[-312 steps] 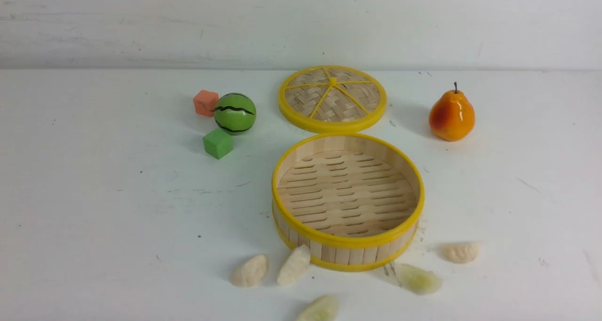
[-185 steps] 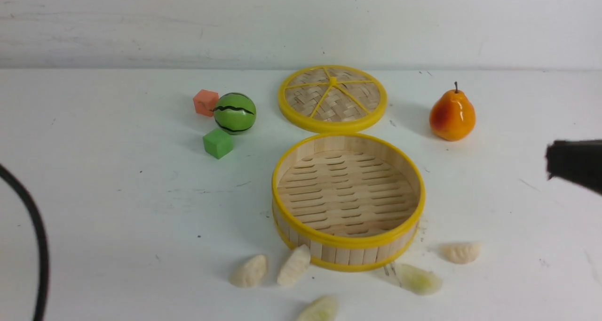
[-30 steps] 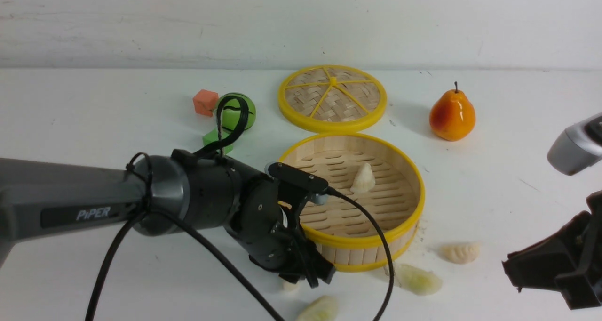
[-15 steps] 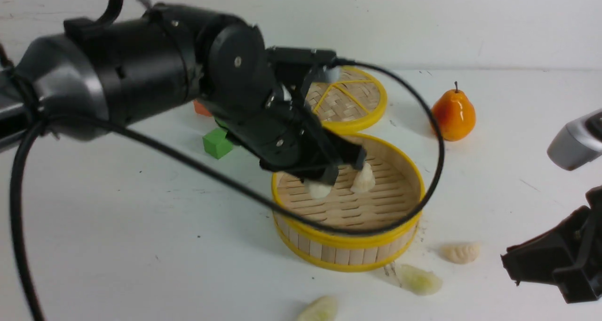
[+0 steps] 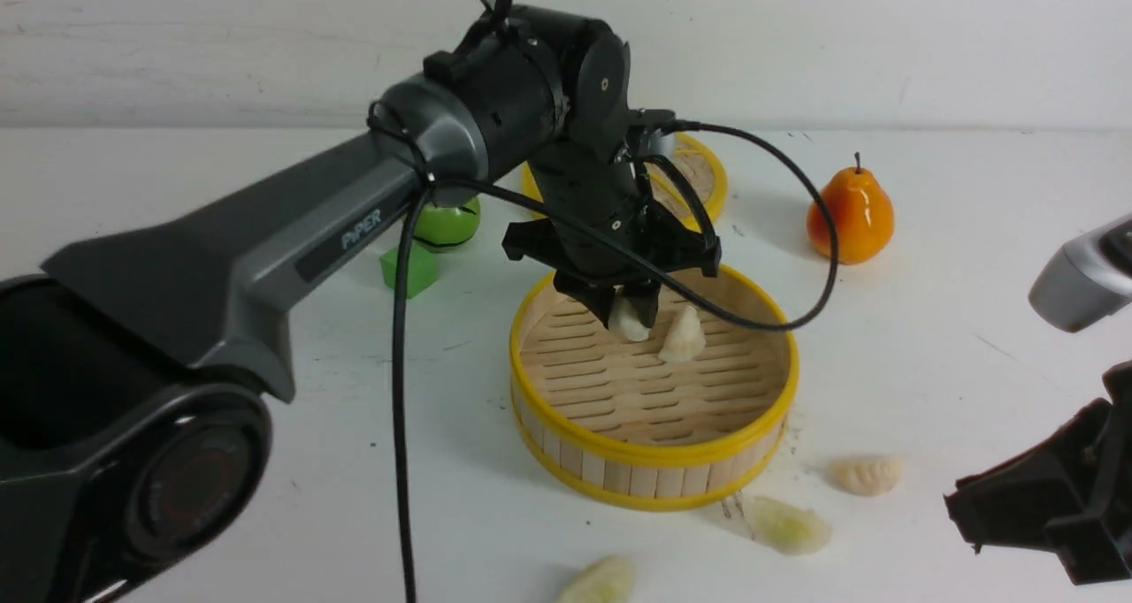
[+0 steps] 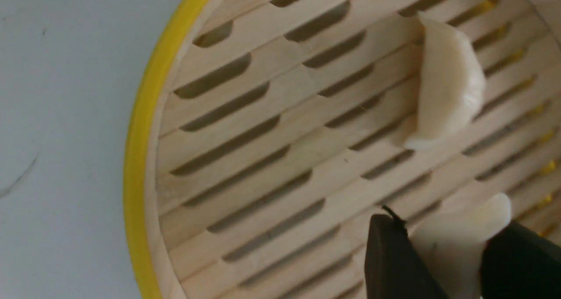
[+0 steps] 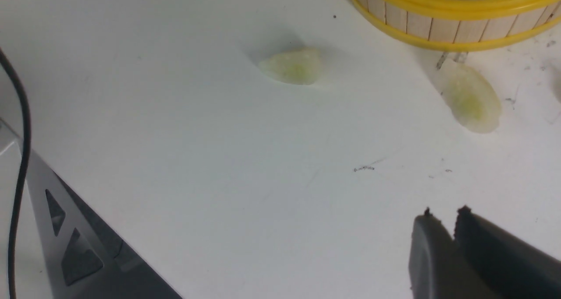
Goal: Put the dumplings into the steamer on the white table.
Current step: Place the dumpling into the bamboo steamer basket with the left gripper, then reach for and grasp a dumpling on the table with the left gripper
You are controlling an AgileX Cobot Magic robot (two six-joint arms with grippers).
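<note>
The steamer (image 5: pixel 654 454) stands on the white table (image 5: pixel 929 364) with one cream dumpling (image 5: pixel 683 336) lying on its slats. My left gripper (image 5: pixel 630 318) hangs over the steamer's far half, shut on a second cream dumpling (image 6: pixel 456 237), just beside the lying one (image 6: pixel 447 93). A cream dumpling (image 5: pixel 867 475) and two greenish dumplings (image 5: pixel 785 525) (image 5: pixel 601 581) lie on the table in front of the steamer. My right gripper (image 7: pixel 442 215) hovers high at the near right with its jaws almost together and nothing between them. The greenish dumplings (image 7: pixel 291 66) (image 7: pixel 471 97) lie ahead of it.
The woven yellow-rimmed lid (image 5: pixel 703 174) lies behind the steamer, partly hidden by my left arm. An orange pear (image 5: pixel 849 214) stands at the back right. A green striped ball (image 5: pixel 447 225) and a green cube (image 5: pixel 409 267) sit to the left of the steamer.
My left gripper rose from the table in front of the steamer with a cream dumpling and carried it over the rim, back toward the dumpling inside. The right arm also rose.
</note>
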